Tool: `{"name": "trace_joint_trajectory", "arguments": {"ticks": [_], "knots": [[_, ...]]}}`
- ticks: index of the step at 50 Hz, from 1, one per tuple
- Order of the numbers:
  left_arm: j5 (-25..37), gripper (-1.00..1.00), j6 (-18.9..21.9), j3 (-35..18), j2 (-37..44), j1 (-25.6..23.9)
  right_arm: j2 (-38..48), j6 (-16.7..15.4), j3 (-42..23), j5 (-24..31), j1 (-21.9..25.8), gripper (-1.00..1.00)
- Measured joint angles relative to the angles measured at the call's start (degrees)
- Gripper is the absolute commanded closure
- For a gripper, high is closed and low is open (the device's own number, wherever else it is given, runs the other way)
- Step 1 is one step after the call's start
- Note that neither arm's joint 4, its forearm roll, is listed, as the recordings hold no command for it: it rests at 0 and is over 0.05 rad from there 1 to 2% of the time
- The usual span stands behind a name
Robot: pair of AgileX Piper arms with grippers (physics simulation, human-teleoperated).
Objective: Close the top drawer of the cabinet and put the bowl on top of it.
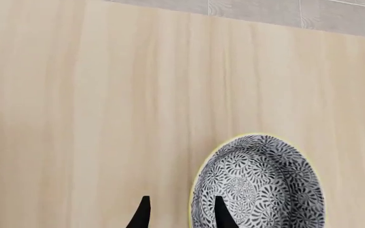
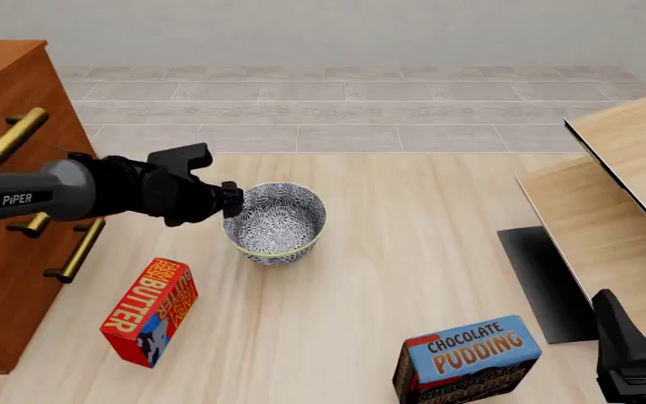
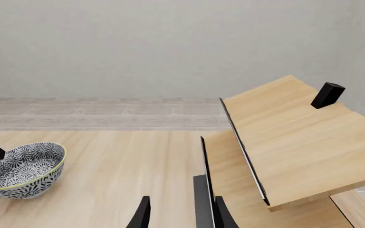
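The blue-and-white patterned bowl [image 2: 278,220] stands on the pale wood floor, right of the reddish-brown cabinet [image 2: 9,84]. My left gripper [image 2: 233,202] is open at the bowl's left rim. In the left wrist view one finger [image 1: 224,213] is inside the bowl [image 1: 265,185] and the other finger [image 1: 143,213] is outside it. The top drawer [image 2: 51,105] shows its brass handle [image 2: 9,139] above my left arm; I cannot tell whether it stands out. My right gripper [image 2: 626,349] is open at the near right, far from the bowl [image 3: 21,168].
A red butter box [image 2: 149,311] lies near the cabinet's foot. A blue chocolate pudding box [image 2: 469,358] stands at the near middle. Pale light-wood furniture [image 2: 626,194] with a dark panel [image 3: 201,199] fills the right side, close to my right gripper [image 3: 182,216].
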Motion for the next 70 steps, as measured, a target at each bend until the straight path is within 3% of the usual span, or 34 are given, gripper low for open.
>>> {"name": "trace_joint_trajectory", "arguments": {"ticks": [70], "knots": [[-1.7, -1.0, -0.2, -1.8, 7.1, -0.6, 0.0, 0.0, 0.0, 0.0, 0.0, -1.0]]}}
